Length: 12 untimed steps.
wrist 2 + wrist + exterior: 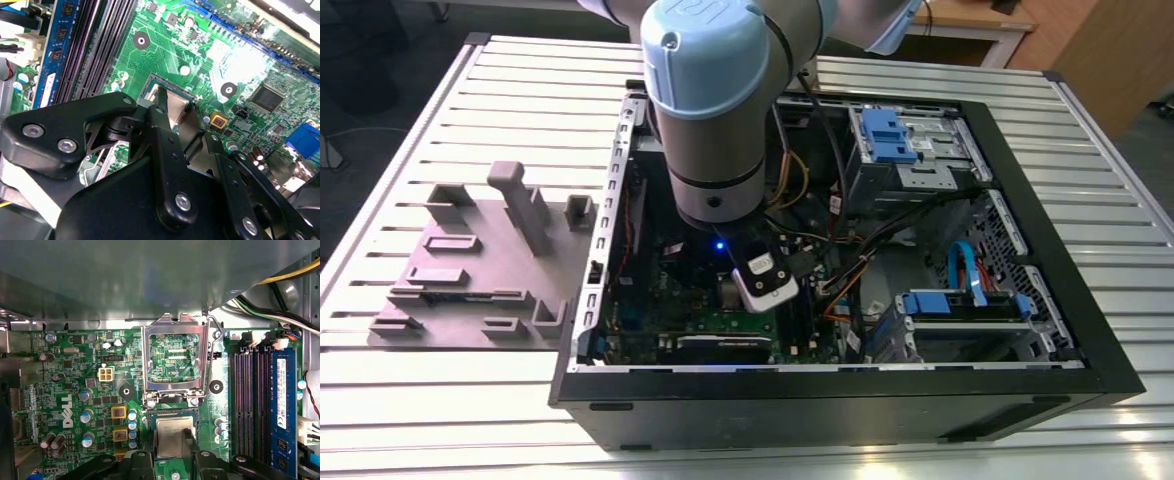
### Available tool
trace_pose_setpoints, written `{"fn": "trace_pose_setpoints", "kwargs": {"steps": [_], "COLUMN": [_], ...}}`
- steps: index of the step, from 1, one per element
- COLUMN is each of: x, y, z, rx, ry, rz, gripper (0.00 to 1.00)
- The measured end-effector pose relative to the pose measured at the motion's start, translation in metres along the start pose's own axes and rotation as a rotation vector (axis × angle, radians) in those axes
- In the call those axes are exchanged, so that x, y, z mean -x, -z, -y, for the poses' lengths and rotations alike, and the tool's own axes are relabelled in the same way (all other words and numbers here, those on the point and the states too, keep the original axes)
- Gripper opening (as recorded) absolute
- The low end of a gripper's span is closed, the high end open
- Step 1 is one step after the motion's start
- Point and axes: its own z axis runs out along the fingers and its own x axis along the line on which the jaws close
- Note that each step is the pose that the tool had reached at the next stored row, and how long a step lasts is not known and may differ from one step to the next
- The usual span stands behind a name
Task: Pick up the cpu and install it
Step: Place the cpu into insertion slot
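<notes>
Slatted metal worktop (1067, 130), open computer case (854, 400) lying on it, and my arm (720, 100) reaches down inside. Green motherboard (75, 405) below me. My tool (176, 116) hangs low over the socket; gripping or loose, I cannot tell. The metal socket frame (147, 360) stands flipped open. The cpu (170, 436) lies flat just beside the frame's screwed end, right under my tool.

The claw (179, 117) covers much of the cpu (174, 102) in the second wrist view
</notes>
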Motion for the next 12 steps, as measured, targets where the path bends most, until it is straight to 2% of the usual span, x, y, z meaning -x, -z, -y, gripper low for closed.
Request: {"fn": "trace_pose_setpoints", "kwargs": {"steps": [6, 12], "x": [0.0005, 0.0004], "y": [0.0035, 0.0037], "z": [0.0000, 0.0000], "rx": [0.0002, 0.0001], "ry": [0.000, 0.000], "rz": [0.0002, 0.0001], "gripper": [0.34, 0.34]}}
